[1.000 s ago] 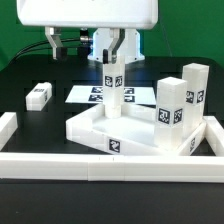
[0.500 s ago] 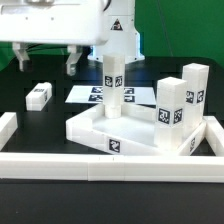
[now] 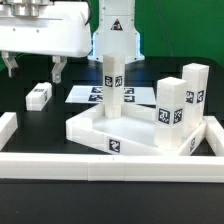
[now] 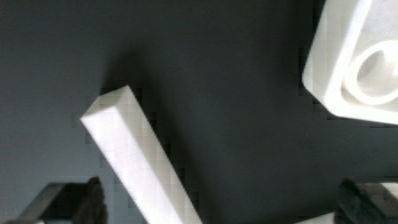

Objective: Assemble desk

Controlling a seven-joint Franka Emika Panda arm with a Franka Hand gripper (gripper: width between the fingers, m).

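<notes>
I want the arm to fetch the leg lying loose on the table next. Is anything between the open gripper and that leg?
Nothing visible. The gripper hangs open above the lying leg, with bare black table right around it. The tabletop sits off toward the exterior view's right.

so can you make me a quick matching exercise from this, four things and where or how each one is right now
Things:
1. tool
2. tabletop
3. lying leg
4. marker board

States:
a. on its side, alone at the exterior view's left
b. open, holding nothing
c. an upright leg stands in it
d. flat, printed with tags, behind the tabletop

Pairs: 1-b, 2-c, 3-a, 4-d
</notes>
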